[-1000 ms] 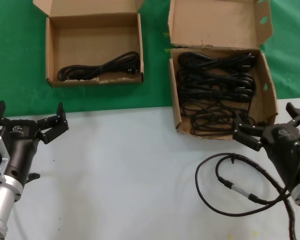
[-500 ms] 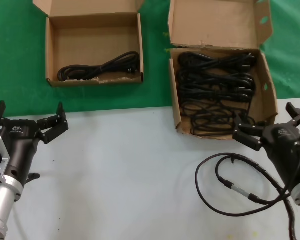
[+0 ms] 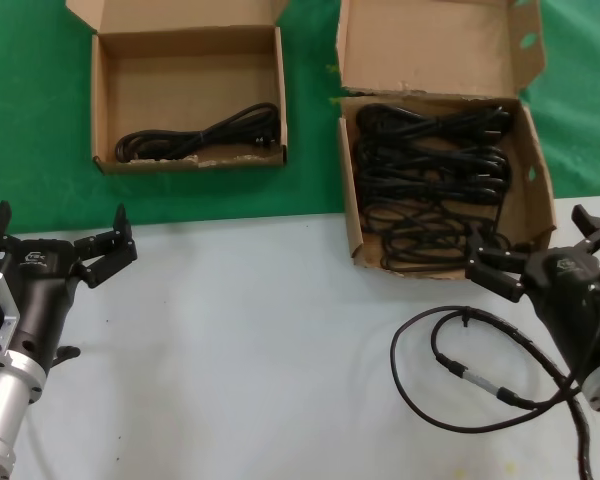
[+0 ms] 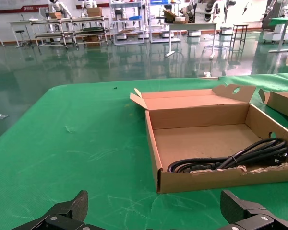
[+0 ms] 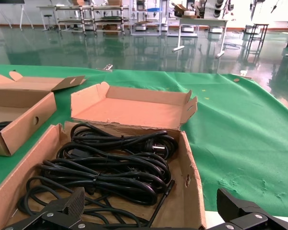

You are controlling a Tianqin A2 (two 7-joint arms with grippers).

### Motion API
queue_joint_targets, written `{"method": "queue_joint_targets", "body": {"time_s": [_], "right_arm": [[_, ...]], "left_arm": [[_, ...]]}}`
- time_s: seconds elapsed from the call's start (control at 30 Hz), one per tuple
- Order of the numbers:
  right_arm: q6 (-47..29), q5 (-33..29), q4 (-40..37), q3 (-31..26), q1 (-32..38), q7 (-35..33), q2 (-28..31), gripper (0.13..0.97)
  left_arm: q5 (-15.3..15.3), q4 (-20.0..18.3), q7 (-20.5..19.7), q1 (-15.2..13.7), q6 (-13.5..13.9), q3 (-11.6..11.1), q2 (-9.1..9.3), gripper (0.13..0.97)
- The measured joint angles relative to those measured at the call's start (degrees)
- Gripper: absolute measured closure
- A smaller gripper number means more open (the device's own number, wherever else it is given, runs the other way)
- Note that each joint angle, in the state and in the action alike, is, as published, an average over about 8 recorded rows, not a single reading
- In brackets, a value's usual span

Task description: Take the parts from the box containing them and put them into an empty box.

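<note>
A pale grey counter [image 3: 250, 350] fills the lower frame; a green cloth [image 3: 30, 120] covers its far half. Upper left on the cloth, the small box [image 3: 105, 110] holds one cord [image 3: 200, 135]. Upper right, the large box [image 3: 535, 190] holds several coiled cords [image 3: 430, 180]. A thicker looped cable [image 3: 450, 370] lies at lower right. The left pincer [image 3: 55, 245], lower left, is wide open and empty. The right pincer [image 3: 540, 250], at the large box's front edge, is open and empty. Behind lies a hall with a glossy green floor [image 4: 62, 57] and shelving [image 4: 62, 24].
</note>
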Motion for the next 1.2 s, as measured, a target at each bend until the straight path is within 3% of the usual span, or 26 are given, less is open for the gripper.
{"method": "queue_joint_targets", "body": {"time_s": [1.2], "right_arm": [[0.0, 0.0, 0.0, 0.0, 0.0, 0.0, 0.0, 0.129]], "left_arm": [[0.0, 0.0, 0.0, 0.0, 0.0, 0.0, 0.0, 0.132]]}}
